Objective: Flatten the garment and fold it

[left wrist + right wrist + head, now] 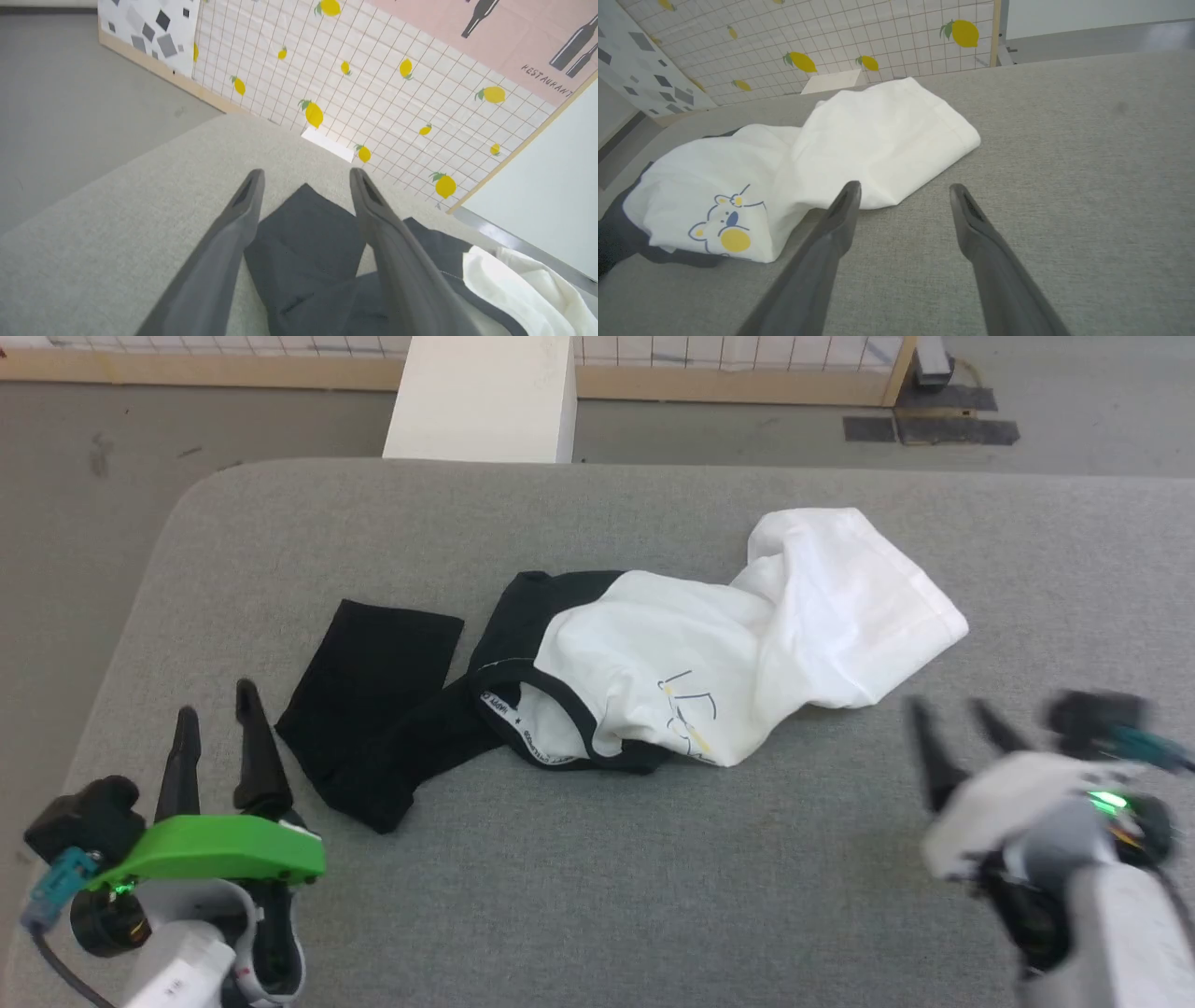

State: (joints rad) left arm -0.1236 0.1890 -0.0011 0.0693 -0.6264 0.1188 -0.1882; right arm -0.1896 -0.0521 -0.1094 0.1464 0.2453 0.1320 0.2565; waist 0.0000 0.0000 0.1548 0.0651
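Observation:
The garment (691, 653) lies crumpled across the middle of the grey table (597, 887), white body bunched to the right, one black sleeve (369, 695) stretched flat to the left. A yellow-and-blue bear print (724, 224) shows on its chest, and lettered black trim rings the collar (523, 728). My left gripper (217, 700) hovers open just left of the sleeve, nothing between its fingers; in the left wrist view the sleeve (303, 242) lies between and beyond my left gripper (306, 179). My right gripper (957, 714) stands open near the white hem (896, 140), empty, as the right wrist view of it (903, 191) confirms.
A white block (485, 397) stands past the table's far edge. A lemon-patterned grid panel (373, 93) with a wooden base runs behind it. Bare table cloth stretches in front of the garment and to its right. The table's left edge (121, 653) drops to grey floor.

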